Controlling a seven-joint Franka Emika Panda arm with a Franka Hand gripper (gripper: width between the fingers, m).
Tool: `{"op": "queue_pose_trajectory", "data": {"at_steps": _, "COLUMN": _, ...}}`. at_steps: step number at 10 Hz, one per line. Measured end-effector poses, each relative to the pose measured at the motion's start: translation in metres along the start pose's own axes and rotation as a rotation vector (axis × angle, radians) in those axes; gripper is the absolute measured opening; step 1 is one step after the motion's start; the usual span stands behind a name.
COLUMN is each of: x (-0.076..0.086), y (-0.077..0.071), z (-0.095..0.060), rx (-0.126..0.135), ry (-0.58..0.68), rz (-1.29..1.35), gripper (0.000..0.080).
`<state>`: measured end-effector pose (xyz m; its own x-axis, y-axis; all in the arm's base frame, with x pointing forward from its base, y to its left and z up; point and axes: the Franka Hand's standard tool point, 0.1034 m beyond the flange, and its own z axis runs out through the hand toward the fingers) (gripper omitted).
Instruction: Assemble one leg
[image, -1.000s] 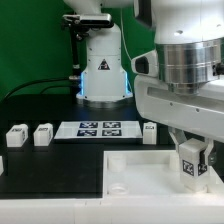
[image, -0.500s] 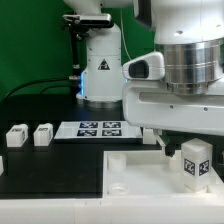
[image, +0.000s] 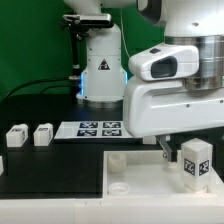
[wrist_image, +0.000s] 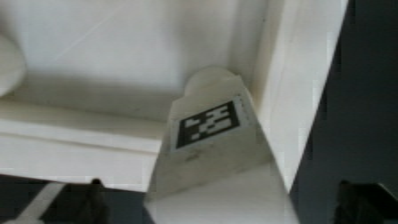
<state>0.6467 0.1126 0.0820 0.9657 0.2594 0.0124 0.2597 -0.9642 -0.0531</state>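
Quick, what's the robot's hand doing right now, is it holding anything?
Hand: open, no longer holding the small chunky white plastic peg-like leg with a square marker tag.
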Motion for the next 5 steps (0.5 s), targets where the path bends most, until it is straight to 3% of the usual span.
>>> {"op": "queue_pose_trajectory", "data": {"at_steps": 1, "x": -0.0002, "y": 0.0010, "z": 0.0004, "rx": 0.002, "ry": 0.002, "rz": -0.031, "gripper": 0.0649}}
{"op": "queue_pose_trajectory", "data": {"at_steps": 3, "x": -0.0001, "y": 0.0005, "z": 0.0004, "rx": 0.002, "ry": 0.002, "rz": -0.020, "gripper": 0.0396}}
{"op": "queue_pose_trajectory", "data": {"at_steps": 4, "x": -0.0001, "y": 0.0005, "z": 0.0004, "rx": 0.002, "ry": 0.002, "rz": -0.020, "gripper": 0.0396}}
{"op": "queue_pose_trajectory", "data": {"at_steps": 5, "x": -0.0003, "y": 0.0005, "z": 0.0006, "rx": 0.002, "ry": 0.001, "rz": -0.019, "gripper": 0.0291}}
